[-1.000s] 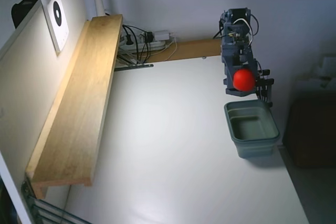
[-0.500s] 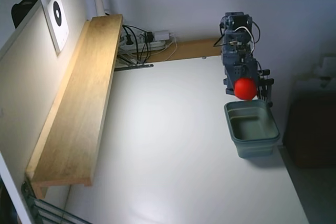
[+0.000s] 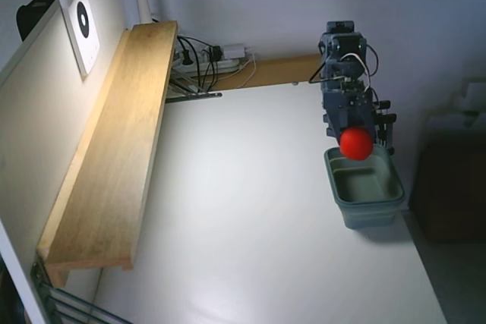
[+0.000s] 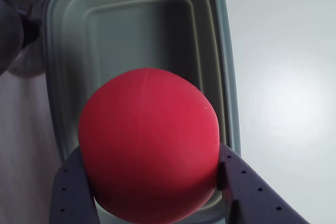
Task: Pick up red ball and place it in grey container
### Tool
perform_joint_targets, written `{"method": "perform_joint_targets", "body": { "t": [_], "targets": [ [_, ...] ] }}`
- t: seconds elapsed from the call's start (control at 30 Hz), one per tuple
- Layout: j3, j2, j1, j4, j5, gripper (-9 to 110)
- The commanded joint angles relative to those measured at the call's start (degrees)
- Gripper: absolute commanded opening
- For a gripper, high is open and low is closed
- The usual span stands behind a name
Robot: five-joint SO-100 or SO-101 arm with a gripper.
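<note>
The red ball (image 3: 355, 143) is held between my gripper's (image 3: 355, 140) two dark fingers, in the air above the far end of the grey container (image 3: 366, 204). The container stands on the white table near its right edge. In the wrist view the red ball (image 4: 149, 145) fills the lower middle, clamped between the two fingers (image 4: 239, 184), and the open, empty grey container (image 4: 63, 40) lies directly beneath it.
A long wooden shelf (image 3: 114, 149) runs along the left wall. Cables and a power strip (image 3: 216, 58) lie at the back of the table. The robot's base (image 3: 342, 43) stands at the back right. A dark box (image 3: 452, 180) sits right of the table.
</note>
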Motion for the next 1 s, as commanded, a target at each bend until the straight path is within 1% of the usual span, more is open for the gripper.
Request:
{"method": "perform_joint_targets", "body": {
  "t": [0.0,0.1,0.13,0.97],
  "targets": [
    [-2.52,1.07,-0.7,-0.48,0.09,23],
    [-2.52,1.07,-0.7,-0.48,0.09,23],
    [-2.52,1.07,-0.7,-0.48,0.09,38],
    [-2.5,1.11,-0.59,-0.46,0.09,38]
  ]
}}
